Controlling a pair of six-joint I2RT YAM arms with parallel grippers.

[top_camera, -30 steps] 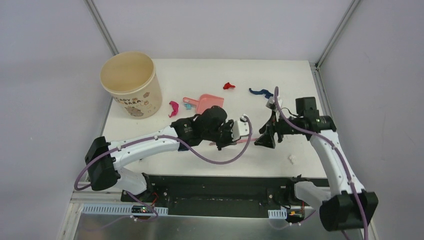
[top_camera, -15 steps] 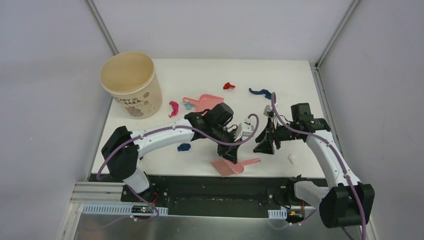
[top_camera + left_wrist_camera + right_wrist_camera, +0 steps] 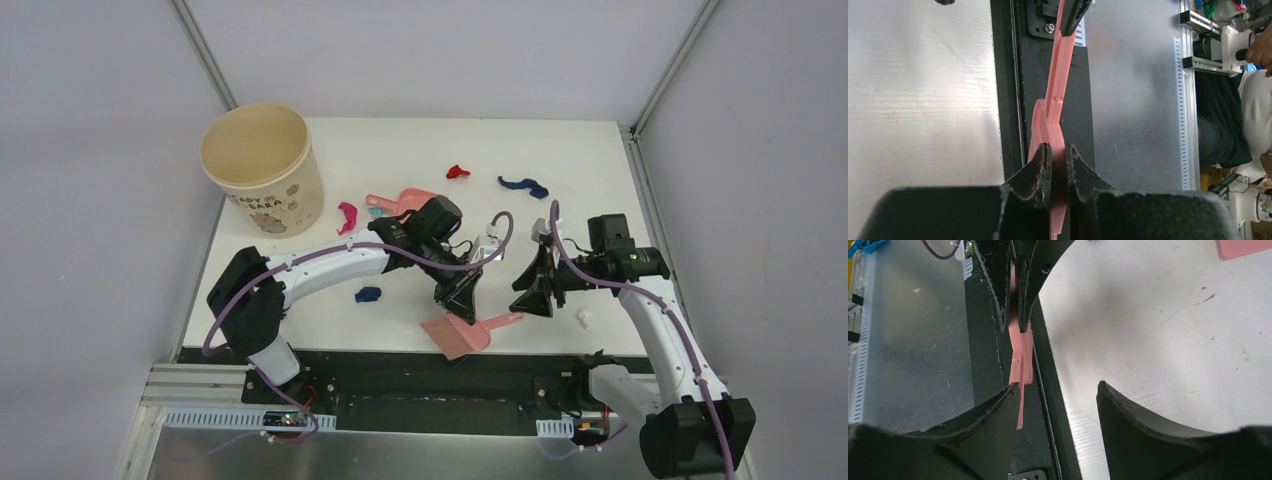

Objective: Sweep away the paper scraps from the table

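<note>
My left gripper (image 3: 462, 298) (image 3: 1058, 150) is shut on the flat head of a pink hand brush (image 3: 458, 336) (image 3: 1055, 95) at the table's (image 3: 560, 140) black front edge. The brush handle points right. My right gripper (image 3: 530, 288) (image 3: 1058, 387) is open just right of the handle tip. The tip sits against the outside of its left finger (image 3: 998, 415), not between the jaws. Paper scraps lie about: red (image 3: 457, 171), dark blue (image 3: 523, 185), magenta (image 3: 347, 216), teal (image 3: 376, 212), another dark blue (image 3: 368, 294) and white (image 3: 583, 318).
A beige round bucket (image 3: 263, 165) stands at the back left corner. A pink dustpan (image 3: 412, 201) lies mid-table behind the left arm, partly hidden by it. Grey walls close in the back and the sides.
The left arm turned the brush and moved it a little nearer the front edge. The right gripper moved nearer the front edge and its jaws narrowed a little.
</note>
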